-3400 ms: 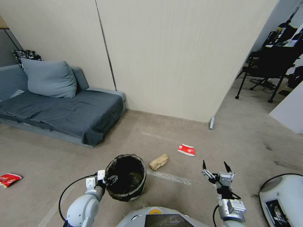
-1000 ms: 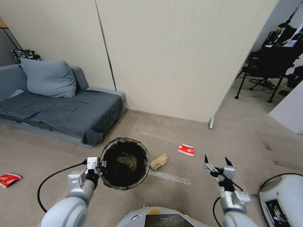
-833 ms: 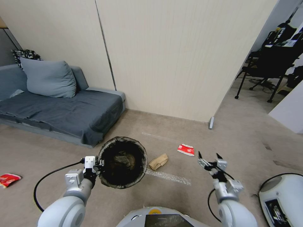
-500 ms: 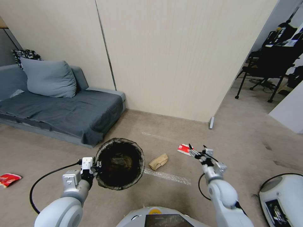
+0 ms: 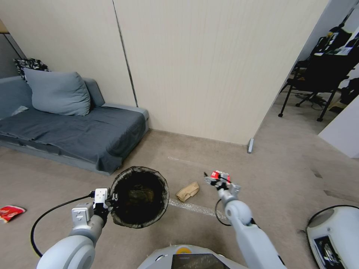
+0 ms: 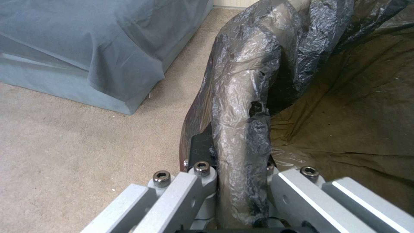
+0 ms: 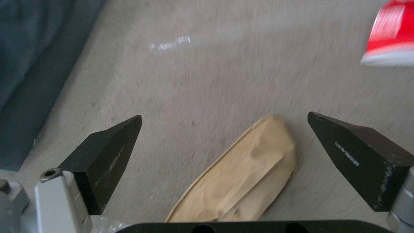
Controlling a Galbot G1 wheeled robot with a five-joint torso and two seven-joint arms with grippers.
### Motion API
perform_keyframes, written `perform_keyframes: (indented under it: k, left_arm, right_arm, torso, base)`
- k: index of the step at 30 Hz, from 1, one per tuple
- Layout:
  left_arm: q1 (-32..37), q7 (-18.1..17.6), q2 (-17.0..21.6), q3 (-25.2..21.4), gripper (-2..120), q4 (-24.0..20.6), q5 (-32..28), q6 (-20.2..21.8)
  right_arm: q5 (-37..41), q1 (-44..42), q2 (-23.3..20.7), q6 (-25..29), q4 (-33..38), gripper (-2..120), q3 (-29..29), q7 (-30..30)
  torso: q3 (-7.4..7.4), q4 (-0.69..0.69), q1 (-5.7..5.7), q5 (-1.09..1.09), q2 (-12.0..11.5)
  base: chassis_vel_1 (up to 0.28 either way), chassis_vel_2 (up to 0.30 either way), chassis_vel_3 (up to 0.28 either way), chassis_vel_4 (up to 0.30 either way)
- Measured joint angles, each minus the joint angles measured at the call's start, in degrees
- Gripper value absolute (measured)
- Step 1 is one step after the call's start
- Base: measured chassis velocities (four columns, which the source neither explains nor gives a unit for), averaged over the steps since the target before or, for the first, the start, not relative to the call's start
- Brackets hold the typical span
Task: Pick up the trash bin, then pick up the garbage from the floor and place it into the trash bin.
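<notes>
I see the trash bin lined in dark brown-black, tan crumpled paper, a red-and-white carton, a red wrapper, the grey-blue sofa and beige floor.

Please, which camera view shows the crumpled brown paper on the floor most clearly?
The right wrist view: the crumpled brown paper lies large and close between the open right gripper's fingers. The head view shows the paper small, between the bin and the red-and-white carton.

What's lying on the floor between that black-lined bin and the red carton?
A crumpled brown paper bag, seen from the head camera, between the bin and carton.
</notes>
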Motion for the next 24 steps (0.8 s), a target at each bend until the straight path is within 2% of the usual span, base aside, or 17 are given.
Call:
perform_keyframes:
  k: [9,24]
  left_arm:
    - [0.1,0.2,0.4,-0.6,2,0.0,0.0,0.0]
    - [-0.3,0.4,0.1,0.4,2,0.0,0.0,0.0]
  right_arm:
    - [2.7,4.3,2.9,-0.2,-9.4,100,-3.0,4.5]
    - [0.0,7.6,5.5,1.4,-16.1,100,-4.2,5.9]
  torso:
    - [0.00,0.00,0.00,0.00,0.0]
    - [0.00,0.00,0.00,0.00,0.0]
  base:
    - [0.000,0.000,0.000,0.000]
    - [0.000,0.000,0.000,0.000]
